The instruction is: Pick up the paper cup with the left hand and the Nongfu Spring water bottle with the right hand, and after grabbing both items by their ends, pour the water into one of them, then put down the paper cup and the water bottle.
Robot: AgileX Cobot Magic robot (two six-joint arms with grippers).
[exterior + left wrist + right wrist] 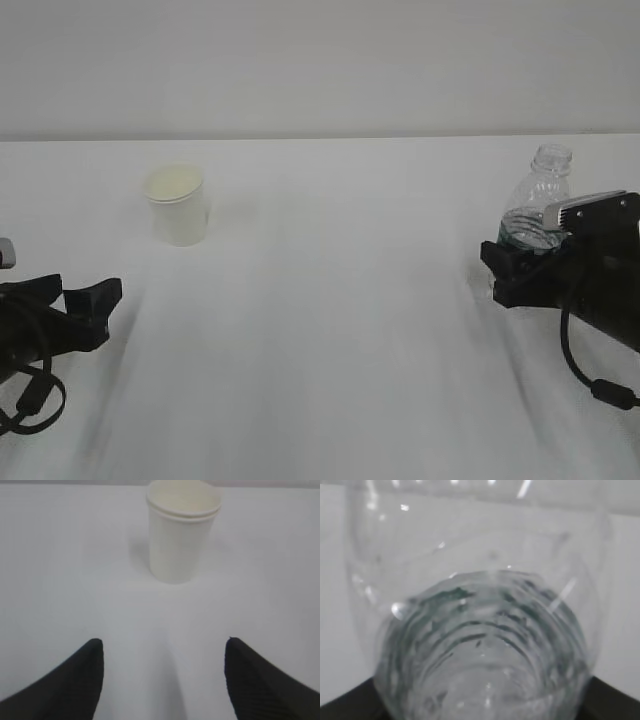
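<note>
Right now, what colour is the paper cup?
Plain white paper cup, with a cream-white inside; the left wrist view shows it best.

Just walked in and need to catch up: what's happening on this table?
A two-armed robot is setting up to pour water. The right gripper is around the lower part of an uncapped water bottle at the right of the table; the bottle fills the right wrist view. The left gripper is open and empty, pointed at a white paper cup standing upright ahead of it, not touching it.
</note>
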